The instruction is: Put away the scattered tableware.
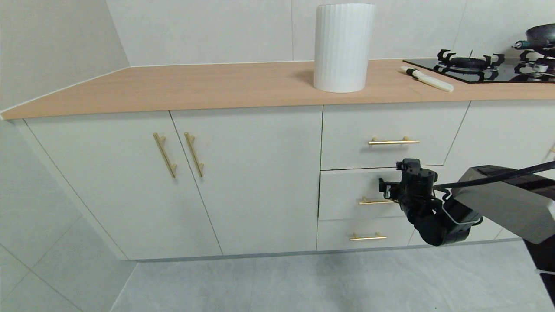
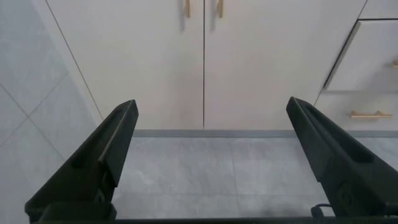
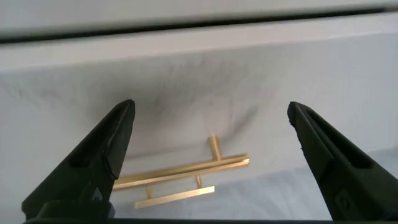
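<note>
A cream-coloured knife [image 1: 427, 78] lies on the wooden counter [image 1: 195, 86] beside the hob. A tall white ribbed holder [image 1: 342, 47] stands on the counter to its left. My right gripper [image 1: 387, 190] is low in front of the drawer stack, at the gold handle [image 1: 375, 201] of the middle drawer [image 1: 347, 190], which stands slightly ajar. In the right wrist view the right gripper [image 3: 210, 107] is open, with the gold handle [image 3: 186, 174] close ahead between its fingers and not touched. My left gripper [image 2: 211, 106] is open and holds nothing, facing the floor before the cabinet doors [image 2: 204, 62].
A black gas hob [image 1: 481, 67] with a dark pan [image 1: 540, 34] sits at the counter's right end. Below are two cabinet doors [image 1: 173, 182] with gold handles, and a top drawer [image 1: 392, 134] and a bottom drawer [image 1: 366, 234]. Grey tiled floor [image 1: 260, 281] lies in front.
</note>
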Robot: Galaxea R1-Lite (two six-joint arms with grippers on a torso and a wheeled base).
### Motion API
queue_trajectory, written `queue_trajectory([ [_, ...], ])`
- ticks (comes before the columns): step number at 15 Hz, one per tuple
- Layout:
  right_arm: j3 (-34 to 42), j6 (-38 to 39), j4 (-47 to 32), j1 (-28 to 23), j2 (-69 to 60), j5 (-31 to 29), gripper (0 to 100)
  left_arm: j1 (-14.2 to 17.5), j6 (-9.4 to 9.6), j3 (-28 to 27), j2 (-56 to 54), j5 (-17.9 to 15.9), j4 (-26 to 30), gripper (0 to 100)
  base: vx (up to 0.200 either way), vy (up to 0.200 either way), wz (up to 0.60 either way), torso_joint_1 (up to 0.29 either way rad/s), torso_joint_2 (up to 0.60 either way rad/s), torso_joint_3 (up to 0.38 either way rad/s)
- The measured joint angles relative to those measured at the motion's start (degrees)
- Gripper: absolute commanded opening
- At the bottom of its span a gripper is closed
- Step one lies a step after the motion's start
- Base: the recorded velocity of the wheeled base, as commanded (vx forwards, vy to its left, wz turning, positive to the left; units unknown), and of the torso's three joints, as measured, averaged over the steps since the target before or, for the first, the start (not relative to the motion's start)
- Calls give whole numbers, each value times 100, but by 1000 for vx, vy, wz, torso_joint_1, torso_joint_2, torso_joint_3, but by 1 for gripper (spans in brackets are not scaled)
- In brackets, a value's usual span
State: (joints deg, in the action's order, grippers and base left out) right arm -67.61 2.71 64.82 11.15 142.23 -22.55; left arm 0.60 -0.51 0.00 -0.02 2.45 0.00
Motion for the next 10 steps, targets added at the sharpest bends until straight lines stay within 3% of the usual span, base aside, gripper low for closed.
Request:
queue_trajectory([
  [10,-334,2,207,-143,206,-210,100,0,0,0,0,-2,0,100,0,0,0,0,0,0],
])
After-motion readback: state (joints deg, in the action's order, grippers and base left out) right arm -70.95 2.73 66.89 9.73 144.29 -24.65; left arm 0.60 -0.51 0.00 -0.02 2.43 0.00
